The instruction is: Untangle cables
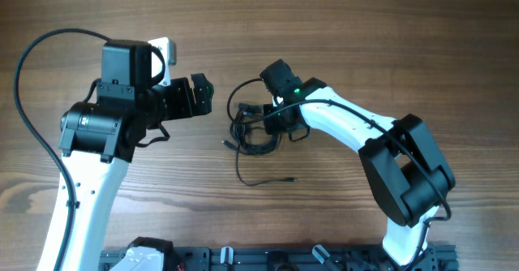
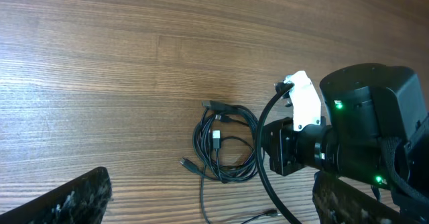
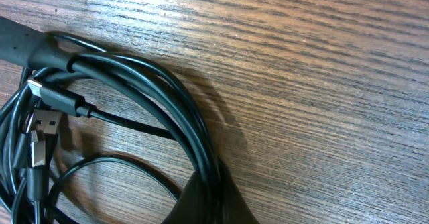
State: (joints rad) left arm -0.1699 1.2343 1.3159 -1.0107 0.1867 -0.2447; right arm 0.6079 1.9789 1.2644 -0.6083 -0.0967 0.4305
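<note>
White arms, black joints — seemingly green LEDs.

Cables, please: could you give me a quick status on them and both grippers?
Left gripper open, off the cables. Right gripper down at the bundle's edge, grip unclear. Cables coiled together, one end trailing loose. Nothing in the way.

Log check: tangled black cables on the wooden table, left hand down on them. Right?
No, the right hand is at the tangled black cables; the left hand sits apart from them. Overhead view shows it. The rest holds.
</note>
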